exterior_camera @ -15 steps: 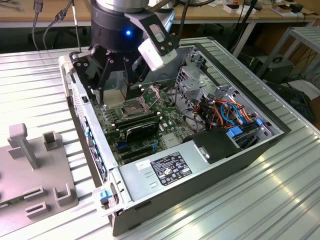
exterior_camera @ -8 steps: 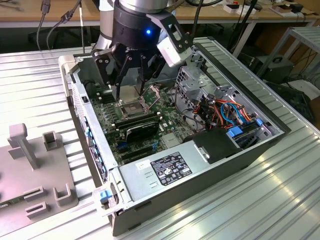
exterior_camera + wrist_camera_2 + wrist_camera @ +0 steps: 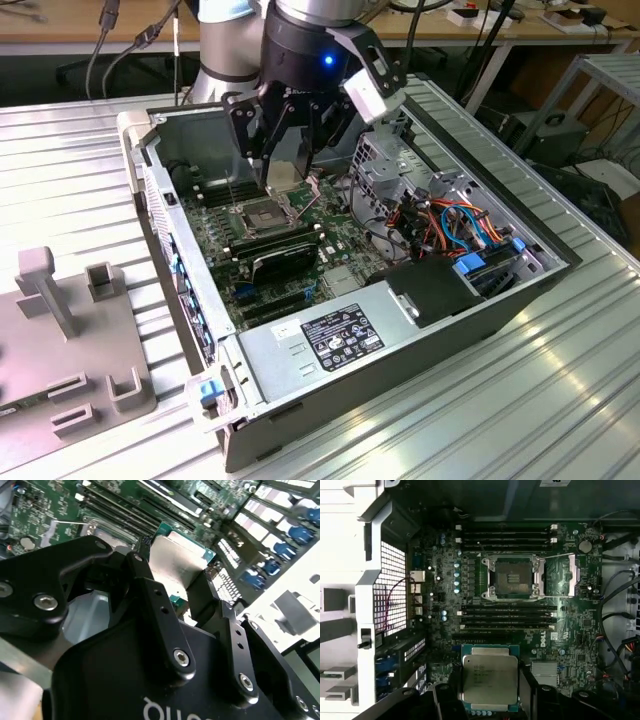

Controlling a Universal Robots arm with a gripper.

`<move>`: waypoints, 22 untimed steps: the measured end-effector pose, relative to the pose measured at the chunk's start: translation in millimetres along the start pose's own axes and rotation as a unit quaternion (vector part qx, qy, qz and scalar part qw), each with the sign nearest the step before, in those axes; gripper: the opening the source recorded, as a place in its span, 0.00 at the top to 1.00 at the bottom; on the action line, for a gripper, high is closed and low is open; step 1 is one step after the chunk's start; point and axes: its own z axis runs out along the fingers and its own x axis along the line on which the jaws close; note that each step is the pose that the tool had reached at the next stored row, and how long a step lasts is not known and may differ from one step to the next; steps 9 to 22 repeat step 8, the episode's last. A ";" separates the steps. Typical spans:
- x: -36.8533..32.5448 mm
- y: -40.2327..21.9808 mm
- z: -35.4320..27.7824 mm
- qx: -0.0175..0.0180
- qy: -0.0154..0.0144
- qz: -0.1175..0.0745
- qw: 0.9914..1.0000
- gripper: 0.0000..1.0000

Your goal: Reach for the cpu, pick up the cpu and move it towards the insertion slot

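a robot arm's gripper (image 3: 285, 165) hangs inside an open computer case (image 3: 400, 330) on a ribbed metal desk (image 3: 560, 400), its black fingers (image 3: 160, 610) clamped on the cpu (image 3: 490, 679). in the first wrist view the square chip, its dull metal lid facing the camera, sits flat between the two fingers, one on each side edge. in the second wrist view the cpu (image 3: 177, 562) shows as a pale plate with a green rim, held clear of the green motherboard (image 3: 445, 595). the insertion slot (image 3: 512, 577), a silver-framed socket with a dark centre and its bracket swung open, lies at 12 o'clock from the chip in the first wrist view, with black memory slots (image 3: 507, 617) between them. in the exterior view the cpu (image 3: 284, 172) hovers just above the insertion slot (image 3: 260, 213), at about 1 o'clock from it.
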 end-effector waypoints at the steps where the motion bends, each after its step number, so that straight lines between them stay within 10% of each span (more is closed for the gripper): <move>1: -2.1 1.3 0.4 0.000 0.000 0.000 1.000 0.46; 22: -2.3 1.5 0.4 0.000 0.000 0.000 1.000 0.46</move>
